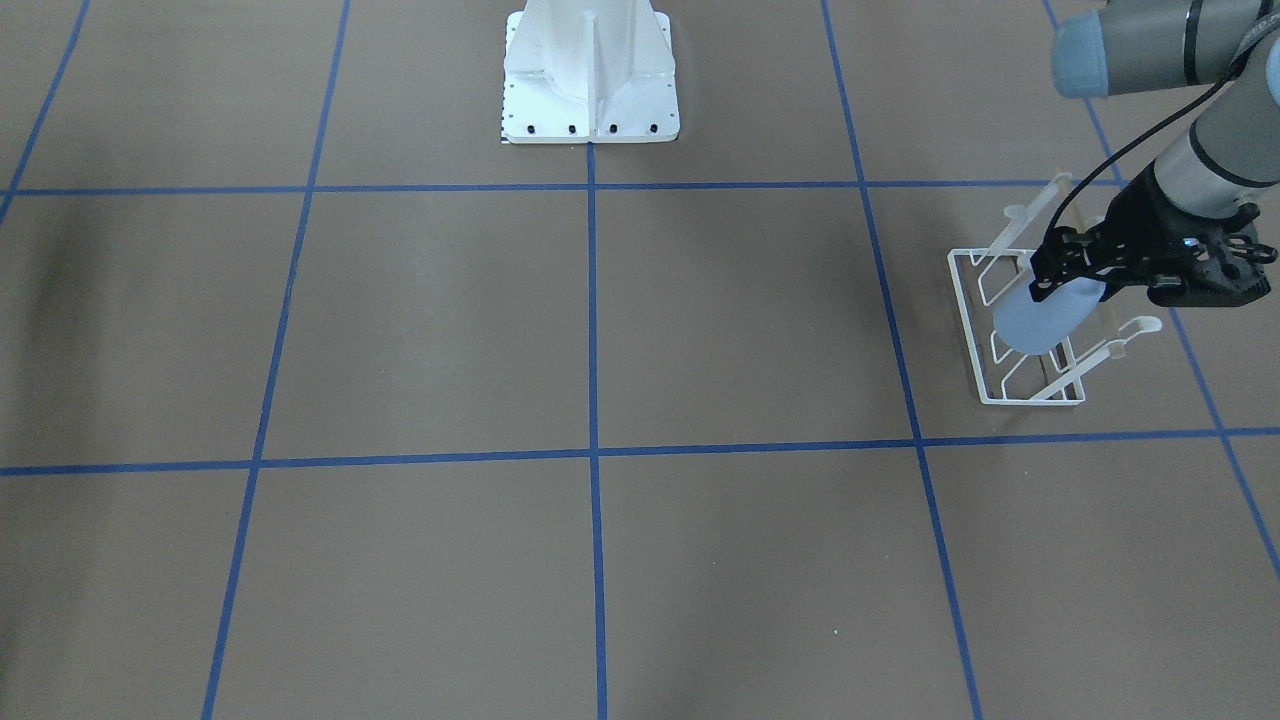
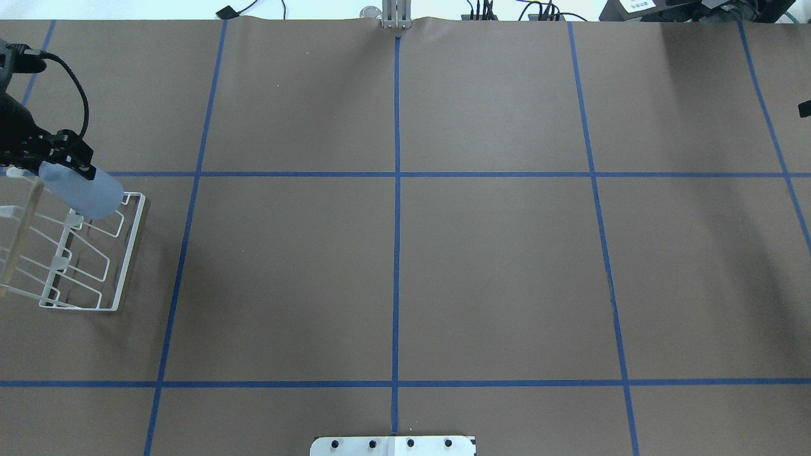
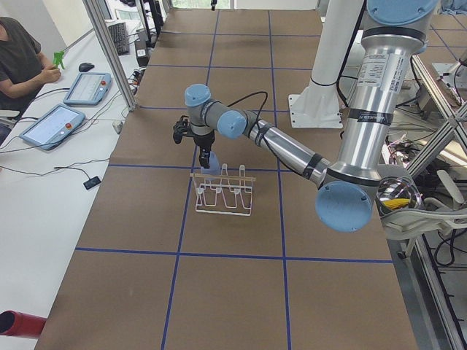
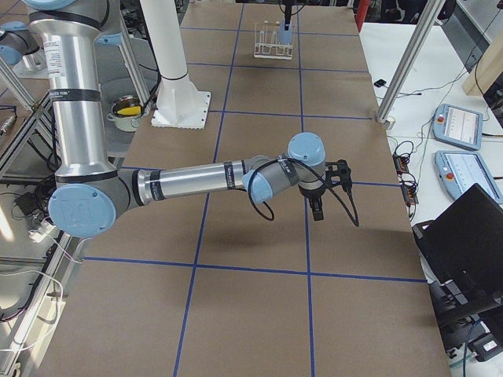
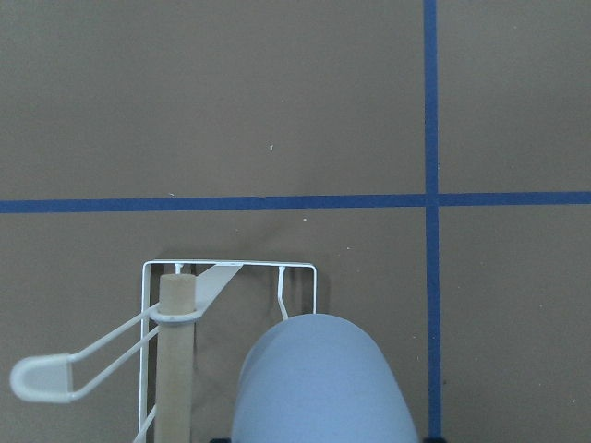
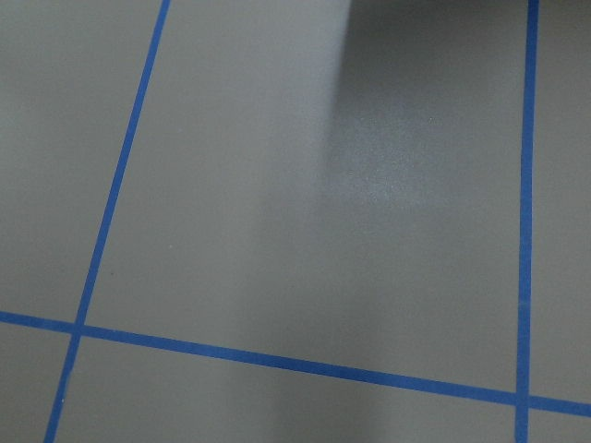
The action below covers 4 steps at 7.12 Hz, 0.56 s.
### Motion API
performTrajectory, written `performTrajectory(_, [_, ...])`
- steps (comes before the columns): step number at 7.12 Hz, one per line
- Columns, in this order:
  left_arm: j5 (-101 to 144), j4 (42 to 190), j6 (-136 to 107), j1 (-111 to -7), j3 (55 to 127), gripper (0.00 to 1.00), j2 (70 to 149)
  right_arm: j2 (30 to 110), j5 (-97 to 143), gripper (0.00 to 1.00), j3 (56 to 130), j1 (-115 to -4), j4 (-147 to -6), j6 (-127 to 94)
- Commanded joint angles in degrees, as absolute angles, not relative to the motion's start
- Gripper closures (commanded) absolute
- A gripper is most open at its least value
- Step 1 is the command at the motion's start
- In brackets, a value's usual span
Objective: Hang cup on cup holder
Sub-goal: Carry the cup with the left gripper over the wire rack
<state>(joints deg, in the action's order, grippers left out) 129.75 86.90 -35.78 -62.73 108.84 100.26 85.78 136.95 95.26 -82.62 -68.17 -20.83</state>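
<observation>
The cup holder (image 2: 130,253) stands at the left end of the table (image 2: 405,285). The cup (image 2: 82,190), in the jaws of the left gripper (image 1: 1075,285), is over the holder's end farthest from the robot. The right gripper (image 4: 317,206) hangs well apart.

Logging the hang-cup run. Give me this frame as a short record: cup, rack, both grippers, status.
cup: pale blue, tilted, held over the rack's end farthest from the robot
cup holder: white wire rack standing on the table, on the robot's left side
wooden bar: beside the cup, nothing on it
left gripper: shut on the cup
right gripper: over bare table, far from the rack; open or shut cannot be told
status: cup not released; whether a prong is inside it cannot be told
</observation>
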Motion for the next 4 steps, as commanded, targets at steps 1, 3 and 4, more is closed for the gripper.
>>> performTrajectory(1, [129.8,87.1,-35.8,-62.4,108.5,0.54,100.4,85.8,137.0,0.00,95.2,-82.6,-68.2,-20.8])
performTrajectory(3, [129.7,87.0,-35.7,-61.3,108.1,0.14,100.3,85.7,137.0,0.00,95.2,-82.4,-68.2,-20.9])
performTrajectory(4, [129.8,87.0,-35.9,-61.2,107.9,0.03,100.3,85.7,137.0,0.00,95.2,-82.4,-68.2,-20.9])
